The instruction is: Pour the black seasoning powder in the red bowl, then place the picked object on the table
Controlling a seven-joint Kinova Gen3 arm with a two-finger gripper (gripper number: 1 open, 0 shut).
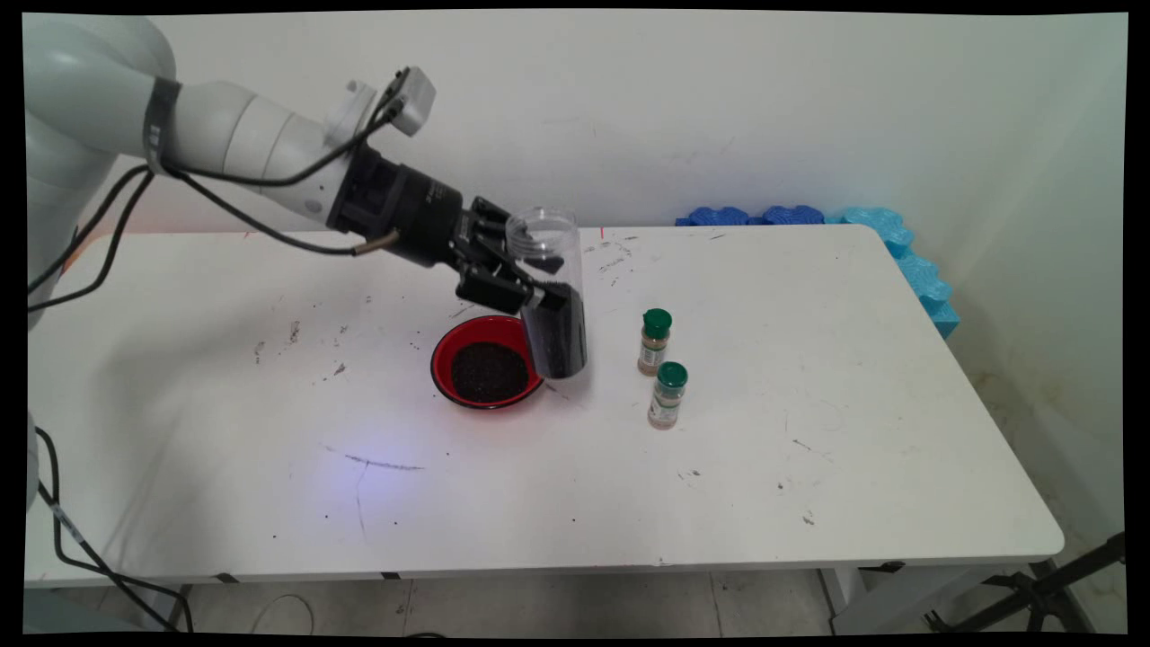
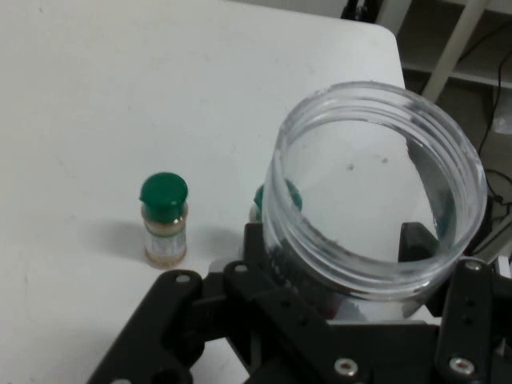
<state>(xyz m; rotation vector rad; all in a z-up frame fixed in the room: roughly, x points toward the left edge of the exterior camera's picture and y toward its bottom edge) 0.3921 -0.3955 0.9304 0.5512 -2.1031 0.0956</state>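
Observation:
My gripper (image 1: 530,292) is shut on a clear plastic jar (image 1: 548,292), which stands nearly upright, open mouth up, with dark grains filling its lower half. The jar hangs just right of a red bowl (image 1: 446,352) that holds a heap of the same dark grains. In the hand view the jar's open mouth (image 2: 376,192) fills much of the right half, with my gripper (image 2: 352,264) clamped around it below the rim. Two small spice bottles with green caps stand to the right of the jar, one (image 1: 655,341) farther back and one (image 1: 667,395) nearer; the hand view shows one bottle (image 2: 164,220) whole and the other's cap (image 2: 264,196) behind the jar.
Blue foam pieces (image 1: 809,216) lie along the wall at the table's far right corner. Dark specks and scuffs mark the white table (image 1: 809,449). Black cables hang from the arm at the left.

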